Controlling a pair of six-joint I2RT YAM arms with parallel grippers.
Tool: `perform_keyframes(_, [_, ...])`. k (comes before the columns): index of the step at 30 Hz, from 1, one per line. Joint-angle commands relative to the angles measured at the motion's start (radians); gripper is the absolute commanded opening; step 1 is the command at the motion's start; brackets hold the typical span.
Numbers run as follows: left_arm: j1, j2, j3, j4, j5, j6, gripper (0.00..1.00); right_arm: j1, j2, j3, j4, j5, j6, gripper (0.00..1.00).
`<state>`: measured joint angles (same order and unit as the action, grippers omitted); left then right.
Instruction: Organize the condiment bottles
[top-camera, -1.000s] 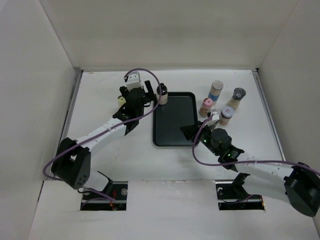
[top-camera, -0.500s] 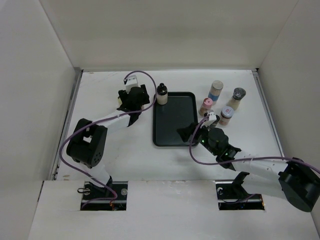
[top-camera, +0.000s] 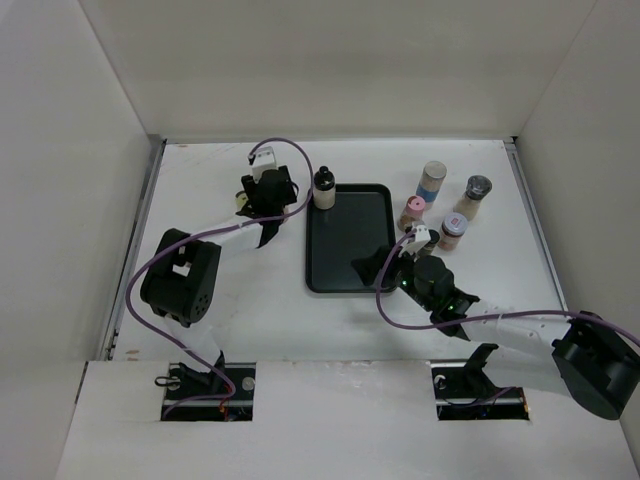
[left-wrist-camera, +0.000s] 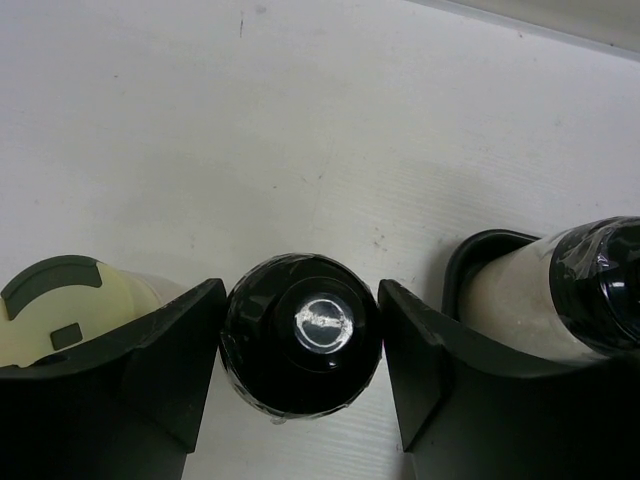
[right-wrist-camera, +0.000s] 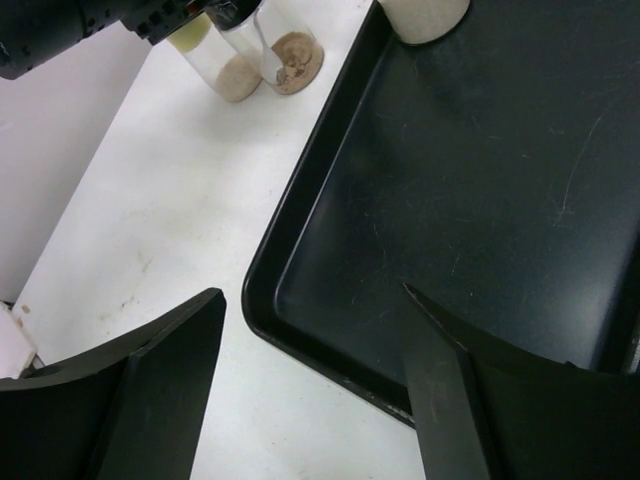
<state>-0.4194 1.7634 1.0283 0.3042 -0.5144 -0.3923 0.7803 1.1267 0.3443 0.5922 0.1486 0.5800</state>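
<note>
**A:** What is changing around the black-capped bottle (left-wrist-camera: 300, 335)?

**B:** It is standing upright on the table (left-wrist-camera: 300, 120), just off the far-left corner of the tray (top-camera: 345, 265), and the left gripper (left-wrist-camera: 302, 295) is closing on it. A second ago those jaws were standing wider. Now the fingers (left-wrist-camera: 170, 370) are pressing against both sides of the cap, with no gap showing in the wrist view.

**A:** So a grip is forming?

**B:** I am judging it so. The bottle is sitting centred between the fingers and is not yet lifted. At its 9 o'clock the pale-yellow-capped bottle (left-wrist-camera: 70, 305) is waiting just outside one finger. At its 3 o'clock the bottle on the tray (left-wrist-camera: 560, 285) is standing in the tray's corner.

**A:** And the other arm?

**B:** The right gripper (right-wrist-camera: 312, 295) is holding still over the near part of the tray. Its jaws are spreading apart and holding nothing. It has the pink-capped bottle (top-camera: 412, 212) and its neighbours at roughly 1 o'clock.

**A:** Meaning?

**B:** One bottle is sitting on the tray and a second looks to be getting picked up. The others are still waiting.
</note>
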Motion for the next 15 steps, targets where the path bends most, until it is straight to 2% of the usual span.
perform_keyframes(1, [0.006, -0.016, 0.018, 0.038, 0.008, -0.002, 0.62, 0.006, -0.015, 0.024, 0.063, -0.012, -0.005, 0.77])
perform_keyframes(6, [0.009, 0.016, 0.030, 0.026, 0.008, -0.002, 0.66, 0.006, -0.027, 0.019, 0.063, -0.012, -0.005, 0.79])
perform_keyframes(11, [0.011, 0.028, 0.038, 0.024, 0.010, 0.000, 0.65, 0.006, -0.033, 0.018, 0.063, -0.012, 0.000, 0.79])
perform_keyframes(12, [0.012, 0.031, 0.039, 0.024, 0.010, 0.001, 0.64, 0.006, -0.034, 0.018, 0.063, -0.012, -0.002, 0.79])
perform_keyframes(15, [0.012, 0.010, 0.042, 0.016, 0.005, 0.003, 0.49, 0.006, -0.039, 0.016, 0.063, -0.012, -0.002, 0.79])
